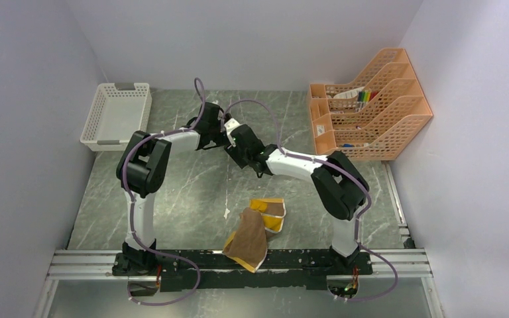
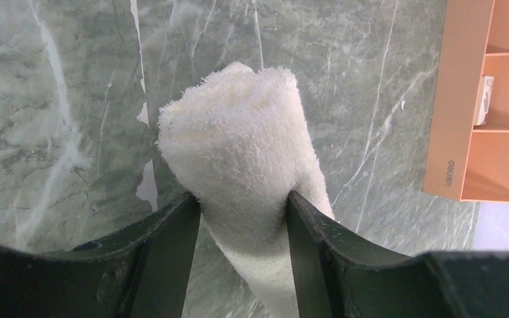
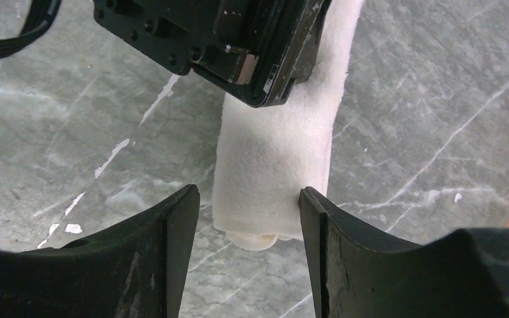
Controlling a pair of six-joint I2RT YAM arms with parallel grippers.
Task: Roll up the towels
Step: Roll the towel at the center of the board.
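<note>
We judge the first towel to be at the end of its rolling. The white towel (image 2: 238,132) is a tight cylinder on the marble table (image 1: 185,192), above the middle of the overhead frame, where both arms meet and hide it. The left gripper (image 2: 244,199) is clamped on it, and the terry narrows where the two fingers press in. The right gripper (image 3: 248,192) straddles the roll's other end with its jaws apart: one finger touches the cloth, while bare marble shows between the other finger and the roll.

The brown towel (image 1: 248,238) lies crumpled at lower centre of the overhead frame, yellow reverse showing, not yet rolled.

Next, we think, both grippers must let go without the roll springing loose. Then the brown towel needs spreading flat.
</note>
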